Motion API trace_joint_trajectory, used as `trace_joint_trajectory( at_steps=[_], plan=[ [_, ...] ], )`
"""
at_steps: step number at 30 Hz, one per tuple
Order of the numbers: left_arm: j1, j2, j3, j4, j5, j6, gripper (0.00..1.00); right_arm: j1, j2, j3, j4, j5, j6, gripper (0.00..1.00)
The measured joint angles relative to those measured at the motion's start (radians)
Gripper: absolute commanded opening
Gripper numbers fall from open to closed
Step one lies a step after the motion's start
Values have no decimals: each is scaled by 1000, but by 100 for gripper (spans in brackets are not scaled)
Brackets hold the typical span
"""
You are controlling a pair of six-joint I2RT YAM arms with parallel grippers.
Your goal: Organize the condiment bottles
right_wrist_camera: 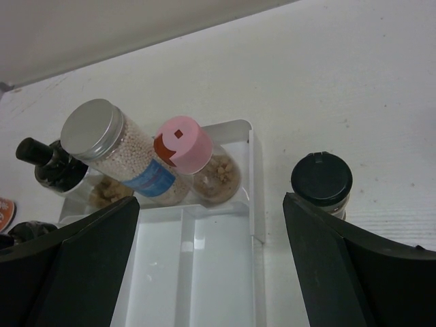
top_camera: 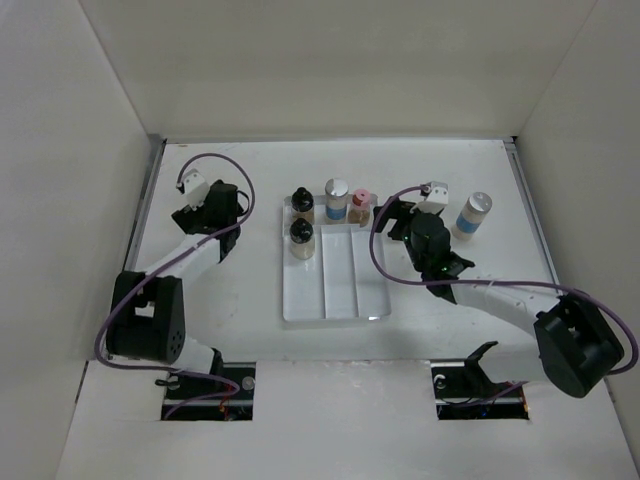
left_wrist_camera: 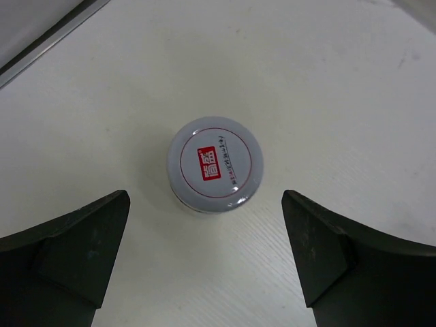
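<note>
Four condiment bottles (top_camera: pixel 336 200) stand at the far end of the clear tray (top_camera: pixel 340 285); a white-capped bottle (left_wrist_camera: pixel 215 163) sits on the white table (left_wrist_camera: pixel 327 82) within the wide-spread left gripper (left_wrist_camera: pixel 205 199). The right gripper (right_wrist_camera: pixel 211 201), equally wide, faces a black-capped bottle (right_wrist_camera: pixel 321 180) beside the tray.

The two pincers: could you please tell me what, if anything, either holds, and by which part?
Nothing is held: the left pincer and the right pincer are both open.
</note>
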Motion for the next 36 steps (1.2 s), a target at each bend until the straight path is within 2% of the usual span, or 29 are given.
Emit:
trace_joint_trajectory(
  at_steps=[12,16,20,21,28,32,36],
  plan=[
    [90,219,140,-17,37,16,92,0,30,0,4,1,-3,95],
    [88,245,142,-15,61,21,77,0,30,0,5,1,-3,95],
    [78,243,129,15,59,26,54,0,30,0,5,1,-3,95],
    [76,237,118,28,57,26,52,0,30,0,4,2,-3,95],
    [15,59,-77,63,11,22,42,0,30,0,5,2,-3,95],
    [-85,-89,-167,29,-27,24,41,0,25,0,4,2,-3,95],
    [-227,-266,-191,-19,-43,31,41,0,6,0,4,3,-4,96]
  ],
)
